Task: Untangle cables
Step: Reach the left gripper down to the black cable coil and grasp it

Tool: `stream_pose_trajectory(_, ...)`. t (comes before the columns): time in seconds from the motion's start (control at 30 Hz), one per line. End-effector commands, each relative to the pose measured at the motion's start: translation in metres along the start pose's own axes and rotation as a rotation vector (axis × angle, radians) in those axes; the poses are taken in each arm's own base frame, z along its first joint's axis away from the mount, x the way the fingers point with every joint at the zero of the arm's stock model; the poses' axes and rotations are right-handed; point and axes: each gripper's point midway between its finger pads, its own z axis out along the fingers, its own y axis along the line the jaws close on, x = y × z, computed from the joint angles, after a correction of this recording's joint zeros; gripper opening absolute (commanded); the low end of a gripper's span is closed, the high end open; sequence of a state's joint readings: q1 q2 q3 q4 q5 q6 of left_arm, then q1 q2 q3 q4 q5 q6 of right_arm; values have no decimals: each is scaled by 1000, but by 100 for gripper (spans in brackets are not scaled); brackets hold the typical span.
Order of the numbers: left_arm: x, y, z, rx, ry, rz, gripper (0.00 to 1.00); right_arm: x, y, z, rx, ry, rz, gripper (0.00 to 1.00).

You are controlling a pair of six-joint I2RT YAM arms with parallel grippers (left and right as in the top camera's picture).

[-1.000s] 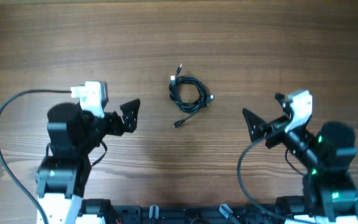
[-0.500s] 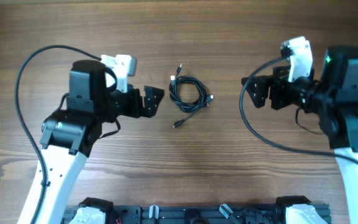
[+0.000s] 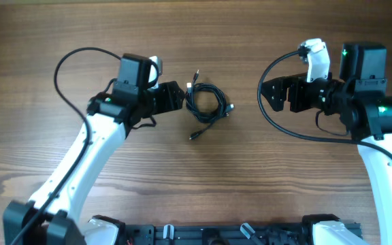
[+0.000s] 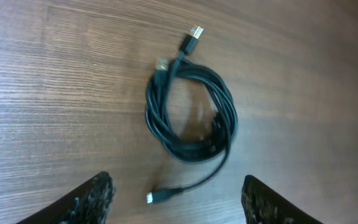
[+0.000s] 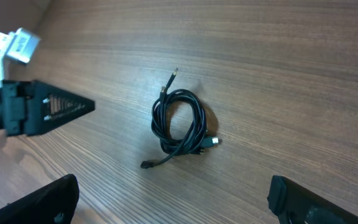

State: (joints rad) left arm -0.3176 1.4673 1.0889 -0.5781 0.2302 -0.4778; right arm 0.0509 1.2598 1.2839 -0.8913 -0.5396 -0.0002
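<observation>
The cables [image 3: 204, 102] lie as one coiled bundle of thin black cords on the wooden table, with plug ends sticking out at the top left, at the right and at the bottom. The bundle also shows in the left wrist view [image 4: 191, 115] and in the right wrist view [image 5: 180, 124]. My left gripper [image 3: 173, 97] is open and empty, just left of the bundle, its fingers well above the table. My right gripper [image 3: 272, 95] is open and empty, some way to the right of the bundle.
The wooden table [image 3: 196, 34] stretches all round the bundle. The thick black wires fixed to the arms [image 3: 67, 58] [image 3: 267, 122] loop beside the left arm and the right arm. A black rail [image 3: 203, 235] runs along the front edge.
Both arms have reached from the front edge toward the table's middle. The left gripper has closed in on the bundle from the left. The cables have not moved.
</observation>
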Motion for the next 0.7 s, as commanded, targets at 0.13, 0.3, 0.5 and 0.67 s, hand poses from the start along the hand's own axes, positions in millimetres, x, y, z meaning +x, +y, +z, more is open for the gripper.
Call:
stream_pose_trajectory(0.13,-12,0,48,-51,-52,-248,61,-3,-9,0,58,-1,89,99)
stream_pose_trajectory(0.3,3,4,79,-98,-19,-363,52,-3,-9,0,58,-1,111,99)
stream_pose_trajectory(0.5,24,1,99,-141,14,-338,44,-2,-10,1,59,6,114,99)
stream_pose_trajectory(0.67,40,3,113,-168,55,-322,41,-1,-10,1,59,6,114,99)
